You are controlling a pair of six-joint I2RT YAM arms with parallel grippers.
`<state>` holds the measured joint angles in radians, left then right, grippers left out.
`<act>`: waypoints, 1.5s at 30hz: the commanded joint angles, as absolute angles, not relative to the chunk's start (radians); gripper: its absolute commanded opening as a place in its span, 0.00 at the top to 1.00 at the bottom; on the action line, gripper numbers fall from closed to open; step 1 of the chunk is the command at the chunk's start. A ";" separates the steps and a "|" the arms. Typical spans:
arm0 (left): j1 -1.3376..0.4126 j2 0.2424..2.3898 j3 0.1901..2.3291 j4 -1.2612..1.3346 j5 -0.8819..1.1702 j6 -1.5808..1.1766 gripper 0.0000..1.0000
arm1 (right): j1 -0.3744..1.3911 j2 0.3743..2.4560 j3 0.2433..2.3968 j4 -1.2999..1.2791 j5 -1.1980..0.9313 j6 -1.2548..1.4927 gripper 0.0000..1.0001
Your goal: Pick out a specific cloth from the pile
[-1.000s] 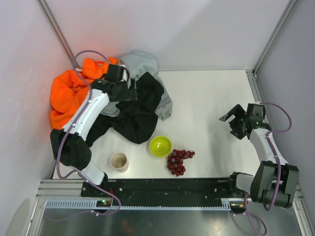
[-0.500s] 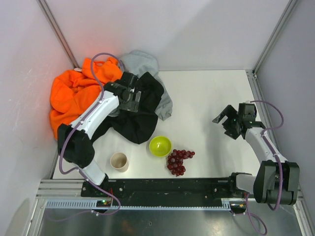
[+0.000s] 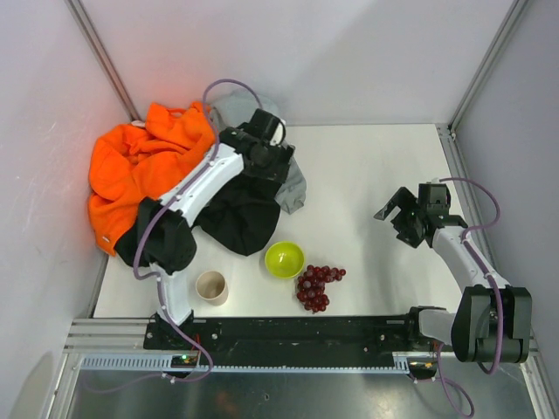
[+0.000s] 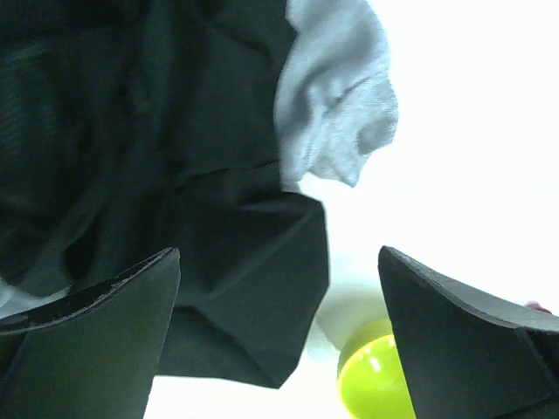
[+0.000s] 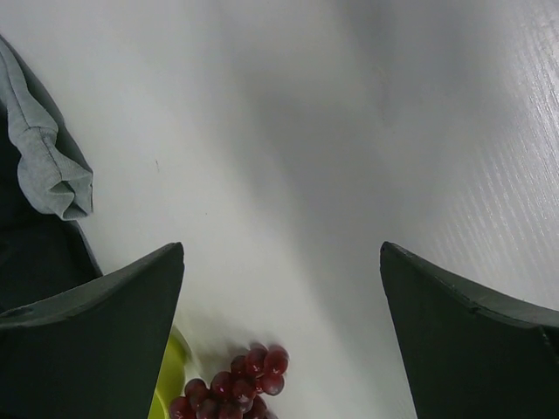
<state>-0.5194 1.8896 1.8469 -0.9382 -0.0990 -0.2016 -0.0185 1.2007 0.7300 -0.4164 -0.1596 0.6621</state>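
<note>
The pile (image 3: 144, 175) of orange, light grey and black garments lies at the back left. Black fabric (image 3: 236, 214) spreads over its near right side, and I cannot tell one black garment from another. My left gripper (image 3: 279, 168) is open and empty above the pile's right edge, over black and grey fabric. In the left wrist view, black cloth (image 4: 175, 175) and a grey fold (image 4: 336, 105) lie below the open left gripper (image 4: 279, 262). My right gripper (image 3: 395, 209) is open and empty over bare table at the right; it also shows in the right wrist view (image 5: 281, 253).
A green bowl (image 3: 285, 259) sits just in front of the black fabric, with dark red grapes (image 3: 316, 286) to its right and a paper cup (image 3: 211, 286) to its left. Walls close in at the left, back and right.
My left arm has swung right across the pile, from the orange and black boundary to its right edge. My right gripper has shifted slightly left.
</note>
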 commanded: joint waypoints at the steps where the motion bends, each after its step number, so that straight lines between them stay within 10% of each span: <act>1: -0.577 1.975 1.919 -0.940 -0.029 -0.167 0.00 | -0.009 1.181 0.771 -0.423 -0.130 0.676 0.01; 34: -0.631 2.445 2.145 -0.972 -0.237 -0.207 0.01 | -0.184 1.268 0.771 -0.396 -0.347 0.568 0.01; 45: -0.633 2.408 2.147 -0.976 -0.298 -0.175 0.88 | -0.186 1.279 0.779 -0.418 -0.373 0.549 0.01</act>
